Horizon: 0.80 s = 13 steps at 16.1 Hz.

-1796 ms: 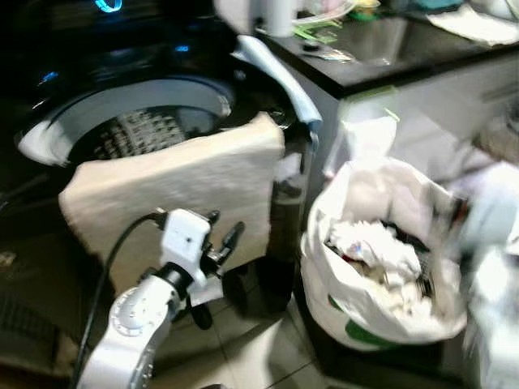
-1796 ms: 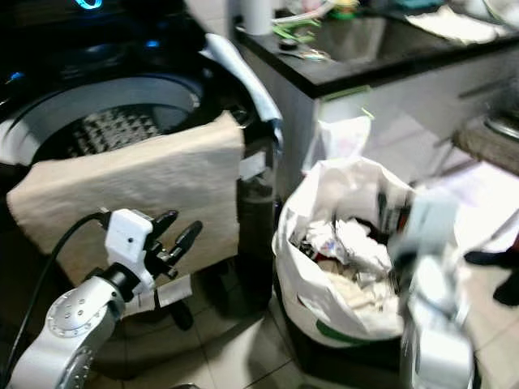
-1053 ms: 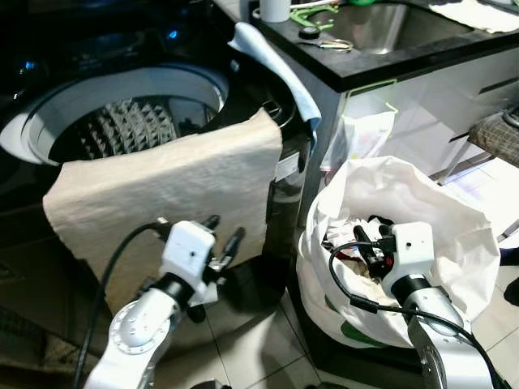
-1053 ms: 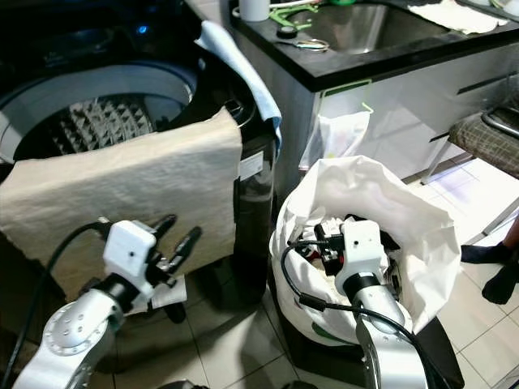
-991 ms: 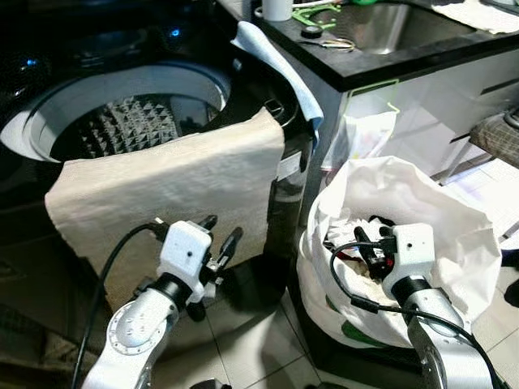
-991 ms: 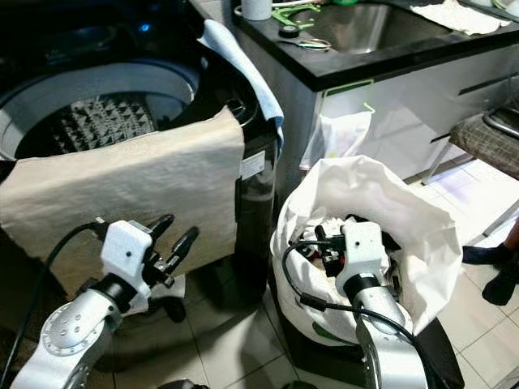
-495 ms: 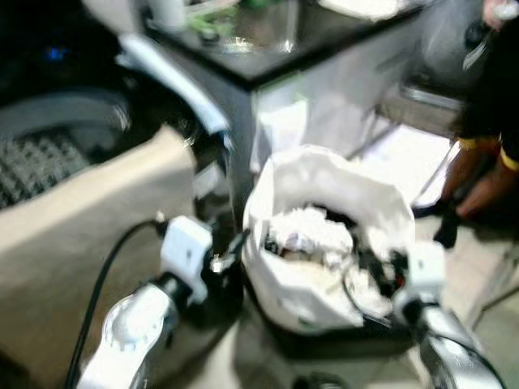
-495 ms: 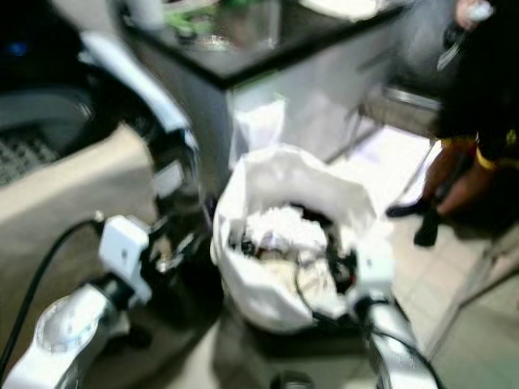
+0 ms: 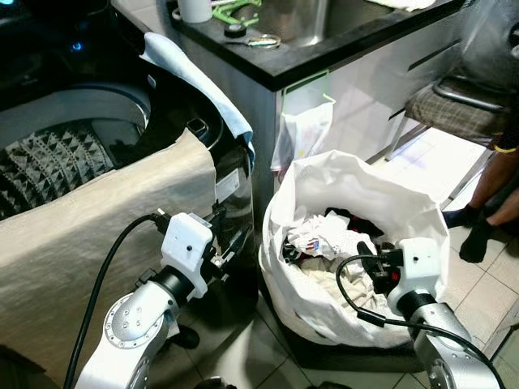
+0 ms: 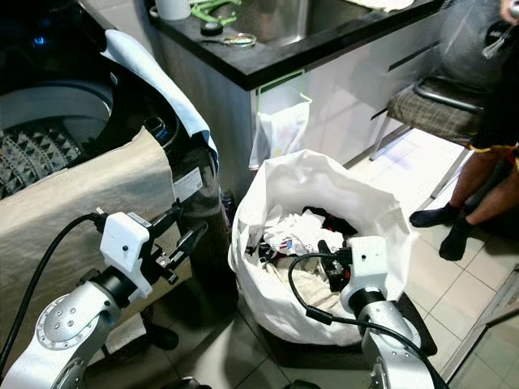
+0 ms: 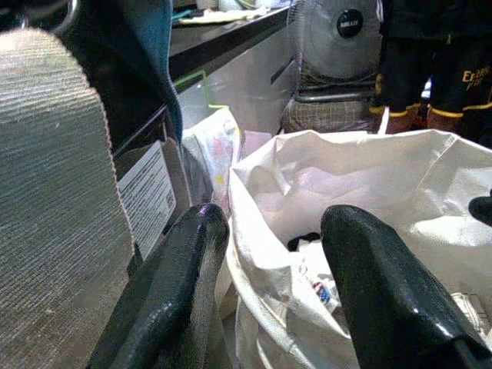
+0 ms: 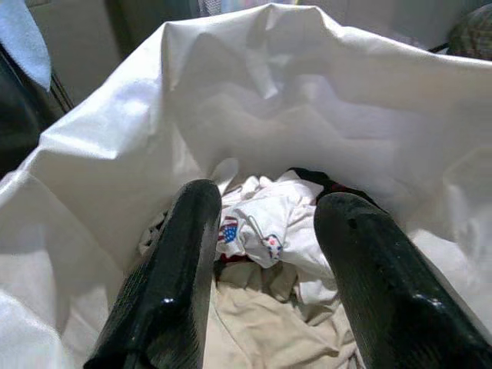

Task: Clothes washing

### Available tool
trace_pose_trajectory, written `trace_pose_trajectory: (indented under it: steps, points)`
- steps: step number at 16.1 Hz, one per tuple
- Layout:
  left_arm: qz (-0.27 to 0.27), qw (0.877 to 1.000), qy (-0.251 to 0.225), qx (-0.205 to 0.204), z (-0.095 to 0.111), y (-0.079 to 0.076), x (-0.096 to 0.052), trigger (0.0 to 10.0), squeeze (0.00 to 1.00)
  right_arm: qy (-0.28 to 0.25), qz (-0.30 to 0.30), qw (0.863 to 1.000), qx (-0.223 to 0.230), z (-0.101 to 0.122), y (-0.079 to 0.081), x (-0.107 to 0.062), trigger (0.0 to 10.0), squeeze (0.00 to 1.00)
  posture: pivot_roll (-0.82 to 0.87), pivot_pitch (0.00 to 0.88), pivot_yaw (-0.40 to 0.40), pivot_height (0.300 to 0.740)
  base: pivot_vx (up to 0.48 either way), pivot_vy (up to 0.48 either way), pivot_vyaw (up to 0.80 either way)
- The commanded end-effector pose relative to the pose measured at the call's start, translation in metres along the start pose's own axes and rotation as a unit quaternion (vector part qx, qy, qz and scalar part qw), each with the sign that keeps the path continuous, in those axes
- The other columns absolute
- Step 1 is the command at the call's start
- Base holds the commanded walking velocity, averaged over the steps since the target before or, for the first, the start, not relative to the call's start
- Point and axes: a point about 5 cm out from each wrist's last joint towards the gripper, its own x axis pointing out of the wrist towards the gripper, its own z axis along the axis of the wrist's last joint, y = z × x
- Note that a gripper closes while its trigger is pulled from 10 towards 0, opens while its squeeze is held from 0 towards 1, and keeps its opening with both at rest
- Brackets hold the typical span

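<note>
While the washer (image 9: 73, 154) drum looks bare at ten o'clock, the laundry bag (image 9: 357, 203) sits partly full; right gripper (image 12: 265, 254) gapes over the clothes (image 12: 261, 231), left gripper (image 11: 269, 254) spread, nothing grasped.

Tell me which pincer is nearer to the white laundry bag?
Right. The right pincer hangs open over the white laundry bag, above the clothes. The left pincer, also open, is beside the bag, by the washing machine.

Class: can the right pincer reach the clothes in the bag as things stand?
Probably yes. The right pincer is open at the bag's mouth, aimed at the clothes, with nothing between them.
</note>
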Motion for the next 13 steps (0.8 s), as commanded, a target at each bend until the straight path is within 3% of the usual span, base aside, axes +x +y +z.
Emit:
trace_pose_trajectory:
  steps: [1,6,9,12,13]
  points:
    - [0.000,1.000,0.003,-0.004,0.000,0.002,-0.001,10.0,0.00,0.009,0.004,1.000,-0.003,-0.003,0.001,-0.001,10.0,0.00,-0.02,0.074,0.067,0.740,0.000,0.000,0.00]
    - [-0.017,1.000,0.003,-0.013,0.000,-0.001,-0.002,10.0,0.00,0.029,0.068,0.997,-0.028,-0.009,0.015,-0.003,10.0,0.00,-0.01,0.072,0.066,0.740,0.315,0.000,0.80]
    - [-0.042,0.998,0.027,-0.022,-0.008,-0.006,-0.009,10.0,0.00,0.060,0.141,0.987,-0.041,-0.019,0.025,-0.010,10.0,0.00,-0.01,0.072,0.064,0.740,0.000,0.000,0.00]
    - [-0.103,0.991,0.072,-0.040,-0.020,-0.014,-0.023,10.0,0.00,0.065,0.147,0.985,-0.055,-0.022,0.025,-0.011,10.0,0.00,-0.01,0.074,0.063,0.740,0.000,0.000,0.00]
    - [-0.096,0.992,0.078,-0.035,-0.023,-0.012,-0.025,10.0,0.00,0.065,0.147,0.986,-0.054,-0.022,0.025,-0.011,10.0,0.00,-0.01,0.074,0.061,0.740,0.000,0.000,0.00]
